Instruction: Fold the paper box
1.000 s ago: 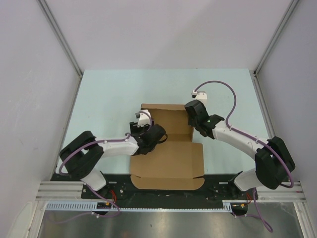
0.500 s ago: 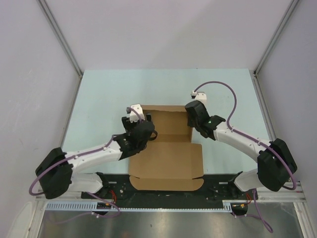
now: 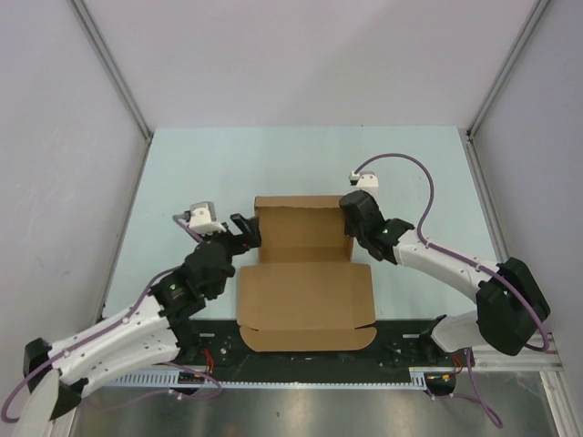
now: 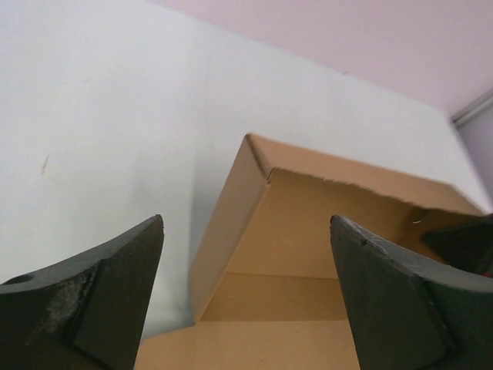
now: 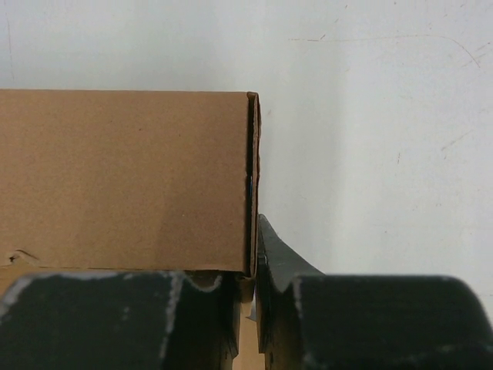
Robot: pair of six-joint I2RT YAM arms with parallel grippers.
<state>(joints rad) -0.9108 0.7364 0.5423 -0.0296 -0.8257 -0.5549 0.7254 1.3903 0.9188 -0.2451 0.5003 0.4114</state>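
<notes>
Paper box [image 3: 305,273] mid-table between the arms, rear tray walls up, lid flat toward near edge | left gripper [image 3: 244,229] spread wide, empty, just beside left wall | right gripper [image 3: 350,211] pinching right wall | judged: closing lid remains | table [image 3: 182,173] pale green | room panels [image 3: 301,64] white

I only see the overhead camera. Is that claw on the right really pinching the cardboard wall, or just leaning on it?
Observer: Pinching. The right wrist view shows the right gripper shut on the paper box, its upright side wall's edge between the fingers.
Operator: And the left claw, holding anything?
Observer: No. Its wrist view shows the left gripper wide open, facing the box's upright left corner, nothing between its fingers.
</notes>
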